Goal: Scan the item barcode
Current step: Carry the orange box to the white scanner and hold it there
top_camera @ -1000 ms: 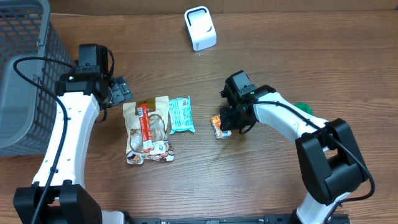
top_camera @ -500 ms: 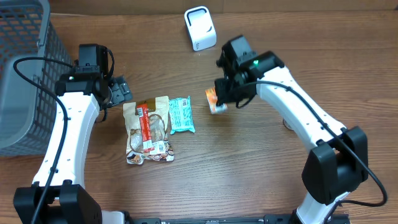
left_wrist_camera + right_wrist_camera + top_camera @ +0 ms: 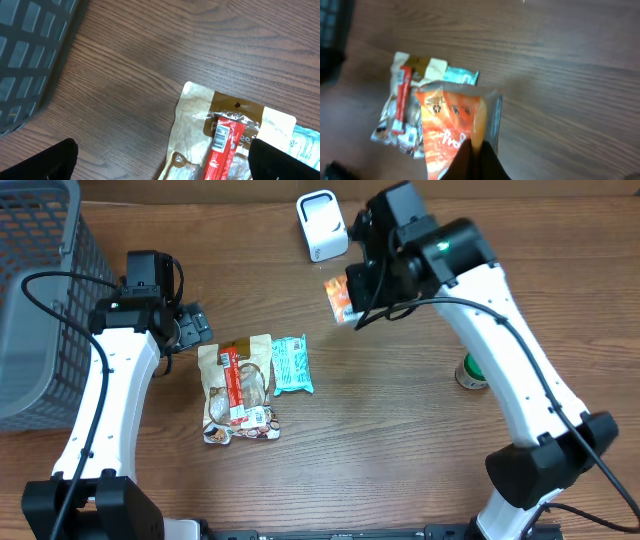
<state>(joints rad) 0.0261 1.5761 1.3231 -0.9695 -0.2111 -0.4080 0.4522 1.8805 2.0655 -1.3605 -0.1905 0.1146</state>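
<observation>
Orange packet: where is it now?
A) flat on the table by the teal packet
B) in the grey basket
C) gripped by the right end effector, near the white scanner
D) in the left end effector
C: the right wrist view shows the right end effector shut on the orange packet, and the overhead view puts the packet just below the white scanner.

I can read no wording in any view. The orange packet (image 3: 451, 131) carries white lettering and a round emblem, both too blurred to make out. On the red strip (image 3: 220, 155) of the tan pouch (image 3: 192, 117) I see a white barcode label (image 3: 221, 134); its digits are illegible.
</observation>
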